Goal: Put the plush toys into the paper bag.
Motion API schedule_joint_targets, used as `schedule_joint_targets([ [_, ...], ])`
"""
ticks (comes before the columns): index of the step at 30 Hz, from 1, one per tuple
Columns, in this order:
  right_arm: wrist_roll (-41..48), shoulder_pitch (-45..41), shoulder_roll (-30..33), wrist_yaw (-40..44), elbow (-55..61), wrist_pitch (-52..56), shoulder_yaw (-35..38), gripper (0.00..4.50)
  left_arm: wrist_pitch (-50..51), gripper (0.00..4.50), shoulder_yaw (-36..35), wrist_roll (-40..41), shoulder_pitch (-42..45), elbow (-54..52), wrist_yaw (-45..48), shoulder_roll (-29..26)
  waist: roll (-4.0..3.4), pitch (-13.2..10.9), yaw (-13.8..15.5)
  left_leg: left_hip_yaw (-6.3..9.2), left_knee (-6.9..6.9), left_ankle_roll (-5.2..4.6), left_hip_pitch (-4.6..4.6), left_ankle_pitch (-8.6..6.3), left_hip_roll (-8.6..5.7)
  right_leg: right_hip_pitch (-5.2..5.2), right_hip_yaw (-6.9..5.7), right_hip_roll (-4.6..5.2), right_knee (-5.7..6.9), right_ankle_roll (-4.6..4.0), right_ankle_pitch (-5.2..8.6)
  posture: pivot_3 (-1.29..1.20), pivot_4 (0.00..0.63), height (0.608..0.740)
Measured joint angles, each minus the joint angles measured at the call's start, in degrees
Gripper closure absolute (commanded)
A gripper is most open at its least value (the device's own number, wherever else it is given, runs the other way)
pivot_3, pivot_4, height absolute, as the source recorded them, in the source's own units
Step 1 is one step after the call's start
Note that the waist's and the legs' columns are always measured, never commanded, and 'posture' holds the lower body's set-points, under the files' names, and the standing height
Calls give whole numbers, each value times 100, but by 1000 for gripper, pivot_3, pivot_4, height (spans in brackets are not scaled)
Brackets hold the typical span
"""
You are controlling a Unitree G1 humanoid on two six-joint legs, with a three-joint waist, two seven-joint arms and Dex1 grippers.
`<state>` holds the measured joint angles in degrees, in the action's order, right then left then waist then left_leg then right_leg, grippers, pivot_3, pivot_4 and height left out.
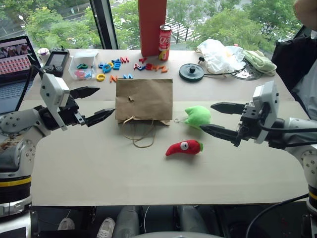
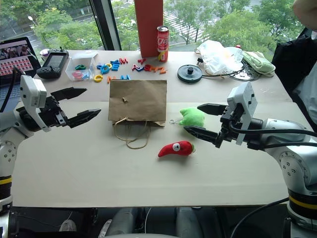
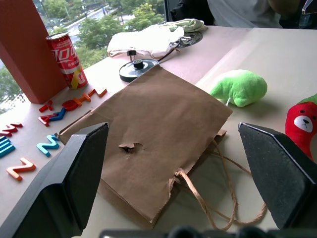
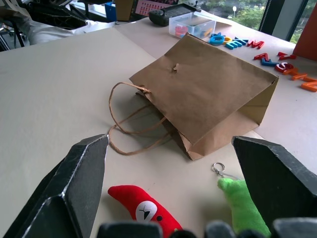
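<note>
Right eye view has both my tools — left tool (image 2: 84,103) and right tool (image 2: 200,119) — spread wide and empty, the paper bag (image 2: 138,100) lying flat on the bench (image 2: 148,173), mouth collapsed — so the lime-green plush (image 2: 191,117) or red chili plush (image 2: 175,148) beside it could just shove it away.

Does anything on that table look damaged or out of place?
Yes. The paper bag lies flat on the table with a small torn hole in its upper face, and its mouth looks nearly closed. Plastic letters are scattered behind it.
</note>
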<state>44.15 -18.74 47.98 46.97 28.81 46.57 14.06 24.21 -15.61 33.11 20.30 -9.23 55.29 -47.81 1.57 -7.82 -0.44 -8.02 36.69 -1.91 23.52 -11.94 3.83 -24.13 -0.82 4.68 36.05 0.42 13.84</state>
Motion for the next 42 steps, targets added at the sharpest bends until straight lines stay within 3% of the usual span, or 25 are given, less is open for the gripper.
schedule_joint_targets([
  [3,-11,0,0,-1,0,0,0,72,1,0,8,5,23,60,58,0,0,0,1,-1,0,0,0,0,0,0,0,0,0,0,0,0,150,739],
  [8,-43,0,-1,-37,-13,-2,-27,72,-717,0,446,-503,398,1164,642,-8,-1,0,26,-3,4,0,-3,0,0,1,-1,-4,2,-1,0,0,150,739],
  [12,-162,17,-2,-106,-27,-35,-144,72,-3096,0,1529,-2127,1068,2975,939,4,-1,1,81,-11,8,0,2,0,-2,0,-3,-4,-2,-3,-1,0,150,739],
  [15,-252,19,-8,-179,-25,-36,-212,72,-4428,0,1954,-2851,1409,3988,957,102,-1,1,105,-8,15,-10,23,-6,0,-12,-4,-2,-5,-3,-2,0,150,739],
  [20,-287,23,-56,-387,26,-36,-221,72,-6480,0,2669,-4075,2313,5669,336,607,0,1,138,-16,27,-18,39,-11,-7,-11,-11,-2,-10,0,-2,0,150,739],
  [25,-256,129,-98,-583,232,-30,-213,72,-7398,0,2936,-4559,2868,6407,-259,1147,1,2,132,-10,33,-19,50,-11,-7,-11,-20,-3,-9,2,-3,0,150,739],
  [30,-236,225,-125,-752,320,-13,-205,72,-7695,0,3052,-4755,3053,6880,-589,1499,1,2,98,-4,34,-20,49,-10,-2,-12,-17,-14,-5,3,-3,0,150,739],
  [33,-232,274,-125,-836,386,-13,-193,0,-7827,659,3104,-4850,3114,7051,-639,1522,0,2,95,-4,35,-20,48,-10,0,-12,-14,-18,-3,2,-3,0,150,739],
  [42,-231,367,-140,-937,407,-13,-186,0,-7940,3970,3120,-4863,3142,7273,-608,1522,1,2,108,-1,39,-20,50,-10,-1,-10,-14,-17,-3,3,-3,0,150,739],
])
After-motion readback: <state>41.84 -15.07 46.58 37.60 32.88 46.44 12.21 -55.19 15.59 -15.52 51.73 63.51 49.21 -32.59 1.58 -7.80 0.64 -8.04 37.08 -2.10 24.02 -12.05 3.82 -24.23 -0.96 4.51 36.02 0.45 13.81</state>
